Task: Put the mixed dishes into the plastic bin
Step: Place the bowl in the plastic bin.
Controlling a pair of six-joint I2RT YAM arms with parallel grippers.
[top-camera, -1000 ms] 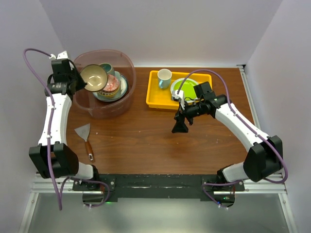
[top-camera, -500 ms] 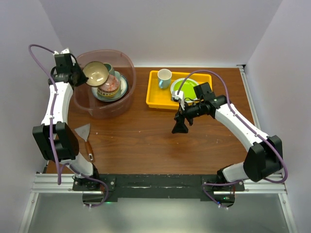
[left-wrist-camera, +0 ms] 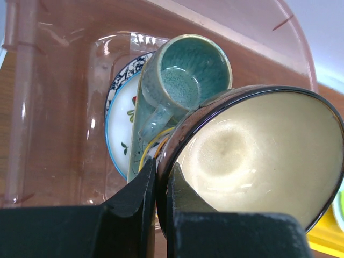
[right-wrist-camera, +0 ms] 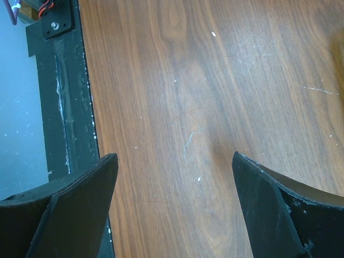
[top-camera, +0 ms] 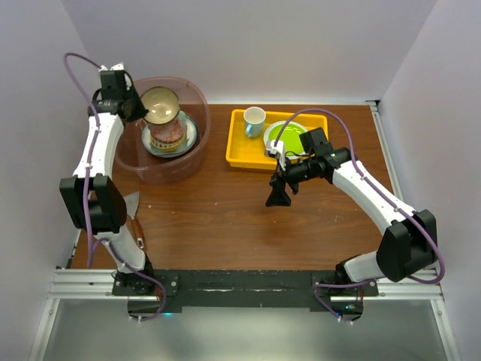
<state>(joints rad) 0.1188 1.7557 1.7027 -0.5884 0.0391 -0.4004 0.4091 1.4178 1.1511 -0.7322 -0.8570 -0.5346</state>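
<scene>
My left gripper [top-camera: 140,111] is shut on the rim of a dark bowl with a cream inside [top-camera: 160,105] and holds it over the plastic bin [top-camera: 192,154]. In the left wrist view the gripper [left-wrist-camera: 161,180] pinches the bowl [left-wrist-camera: 252,150] above the teal mug [left-wrist-camera: 185,72], which lies on the pale green tray and the blue floral plate [left-wrist-camera: 118,126] inside the bin [left-wrist-camera: 48,107]. A patterned bowl [top-camera: 168,133] sits on the stack in the bin. My right gripper [top-camera: 278,197] is open and empty over bare wood [right-wrist-camera: 177,156] at the table's middle.
A yellow tray [top-camera: 239,150] at the back holds a small white cup [top-camera: 254,119] and a lime-green plate [top-camera: 289,134]. A metal spatula with a wooden handle [top-camera: 132,210] lies at the left, partly behind my left arm.
My left gripper has carried the cream bowl rightward from the bin's left rim to over the stacked dishes inside it. The right arm has not moved.
</scene>
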